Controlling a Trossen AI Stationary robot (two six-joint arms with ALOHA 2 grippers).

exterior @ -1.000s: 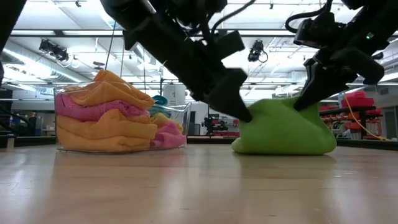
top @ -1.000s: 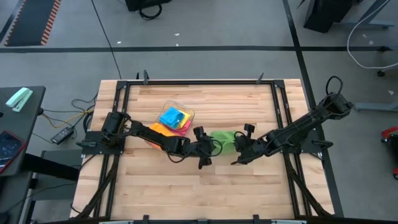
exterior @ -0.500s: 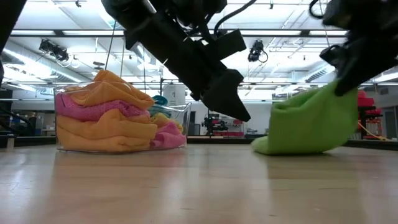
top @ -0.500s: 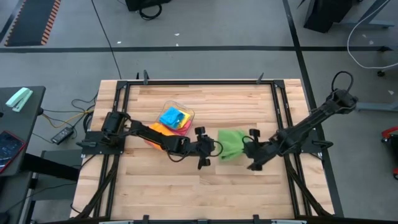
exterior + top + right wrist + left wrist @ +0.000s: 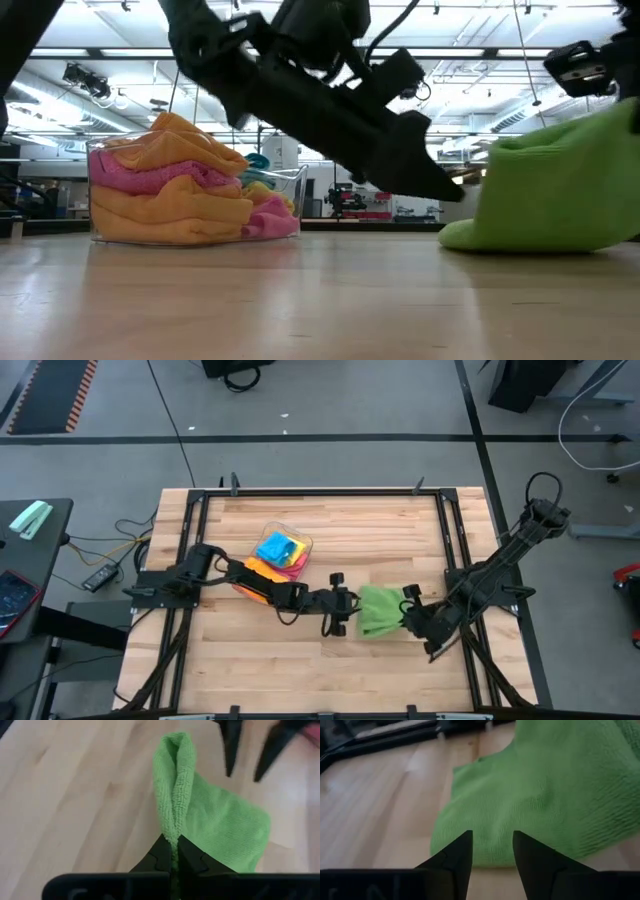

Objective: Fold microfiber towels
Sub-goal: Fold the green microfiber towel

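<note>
The right gripper (image 5: pixel 171 856), clamped on the green towel (image 5: pixel 379 611), has dragged it rightward across the desk (image 5: pixel 300 660); the left gripper (image 5: pixel 492 851), fingers apart, follows empty, and folding is under way.

High view straight down on surface (image 5: pixel 330 670); low view level across it; both wrist views close on green towel (image 5: pixel 535 805).

I see one towel (image 5: pixel 378 611) lying near the counter's (image 5: pixel 330 665) middle, between my left hand (image 5: pixel 347 612) and right hand (image 5: pixel 408 614). The tub (image 5: pixel 283 553) of towels sits toward the left rear.
</note>
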